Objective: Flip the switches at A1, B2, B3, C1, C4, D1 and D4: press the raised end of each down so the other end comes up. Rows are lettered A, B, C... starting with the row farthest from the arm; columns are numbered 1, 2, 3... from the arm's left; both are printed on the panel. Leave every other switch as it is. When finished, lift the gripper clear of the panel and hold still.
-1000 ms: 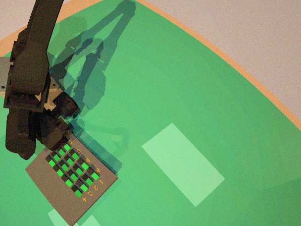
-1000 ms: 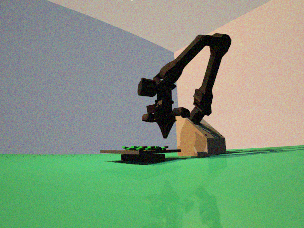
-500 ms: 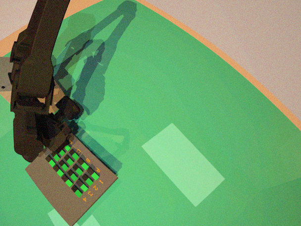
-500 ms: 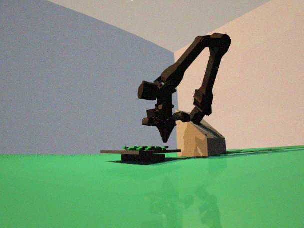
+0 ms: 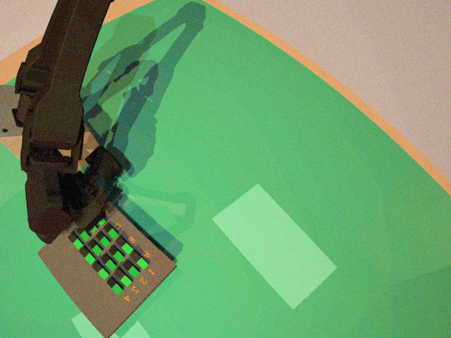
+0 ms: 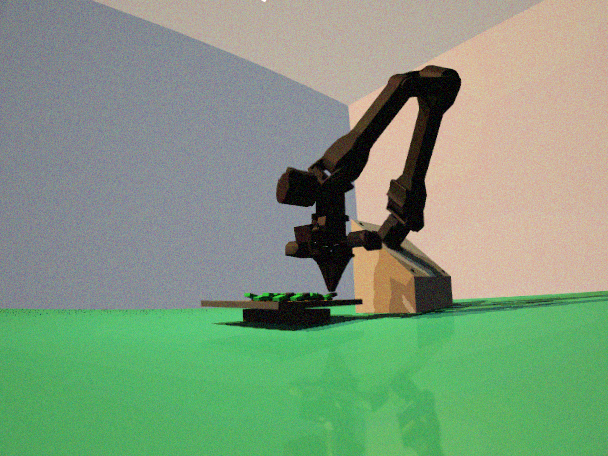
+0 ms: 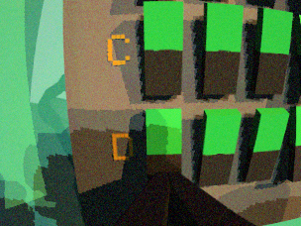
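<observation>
The switch panel (image 5: 79,293) lies flat near the arm's base, a brown square plate raised on a dark block (image 6: 286,315) above the green counter (image 5: 259,130); its sixteen rocker switches sit in a four-by-four grid, each half bright green and half dark brown, with orange row letters and column numbers printed along two edges; the D1 switch (image 7: 162,140) is at the corner of the grid nearest the arm, beside the orange letter D (image 7: 119,147), and the C1 switch (image 7: 162,49) stands in the next row out, beside the letter C (image 7: 117,50); the hand (image 6: 331,289) points straight down over that near corner, its two fingers pressed together into a single dark wedge with nothing between them; in the wrist view the wedge's tip reaches the brown end of D1 and throws a shadow across the switch's green half; from the side the tip sits at the height of the switch tops, though whether it actually touches cannot be told; in the top view the arm (image 5: 52,93) covers part of row D, and the switches of that row are hard to read there; a pale green rectangle (image 5: 274,246) is marked on the counter well apart from the panel, and the tan base block (image 6: 395,280) of the arm stands just behind the panel
</observation>
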Motion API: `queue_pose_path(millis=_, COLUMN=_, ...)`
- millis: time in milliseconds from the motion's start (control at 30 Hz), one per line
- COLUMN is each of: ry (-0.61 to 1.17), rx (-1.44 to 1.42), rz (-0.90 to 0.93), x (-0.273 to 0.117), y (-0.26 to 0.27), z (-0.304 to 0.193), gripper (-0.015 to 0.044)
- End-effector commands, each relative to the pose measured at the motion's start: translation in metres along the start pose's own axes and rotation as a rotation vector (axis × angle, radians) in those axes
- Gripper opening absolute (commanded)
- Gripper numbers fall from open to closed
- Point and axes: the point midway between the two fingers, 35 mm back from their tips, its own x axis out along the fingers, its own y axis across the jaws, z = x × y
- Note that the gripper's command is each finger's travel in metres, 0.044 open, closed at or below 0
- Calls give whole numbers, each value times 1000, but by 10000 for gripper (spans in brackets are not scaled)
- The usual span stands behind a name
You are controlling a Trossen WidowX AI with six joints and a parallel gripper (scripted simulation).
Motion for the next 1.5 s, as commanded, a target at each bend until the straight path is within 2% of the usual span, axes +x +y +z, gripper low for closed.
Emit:
queue_pose_path(millis=0, ry=0, rx=5, rz=3, x=1, y=1, z=0, gripper=0)
queue_pose_path(millis=1467, ry=0, rx=5, rz=3, x=5, y=1, z=0, gripper=0)
